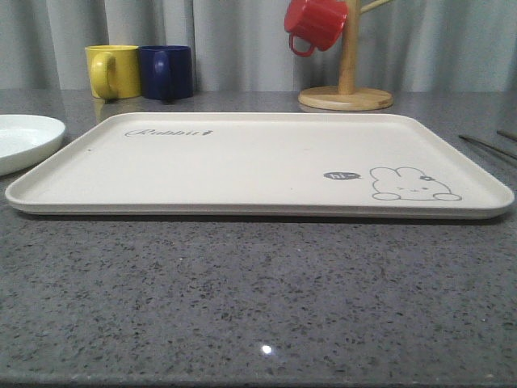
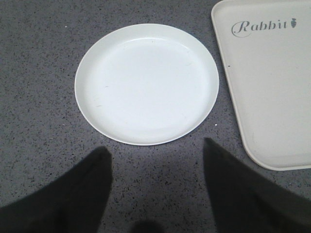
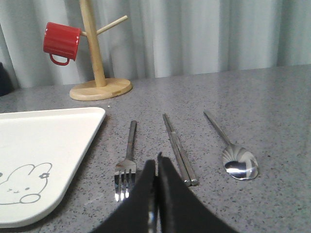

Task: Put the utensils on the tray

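The cream tray (image 1: 242, 162) with a rabbit drawing lies bare in the middle of the grey table. A round white plate (image 2: 146, 82) sits just left of the tray (image 2: 272, 87); the plate (image 1: 20, 139) shows at the front view's left edge. My left gripper (image 2: 156, 151) hovers open above the bare table beside the plate, holding nothing. Right of the tray (image 3: 43, 145) lie a silver fork (image 3: 127, 160), a knife and a spoon (image 3: 233, 153), side by side. My right gripper (image 3: 156, 162) is shut and empty, above the table between fork and knife.
A yellow mug (image 1: 113, 71) and a blue mug (image 1: 166, 71) stand behind the tray's far left corner. A wooden mug tree (image 1: 347, 77) with a red mug (image 1: 313, 23) hanging on it stands at the back right. A curtain closes off the far side.
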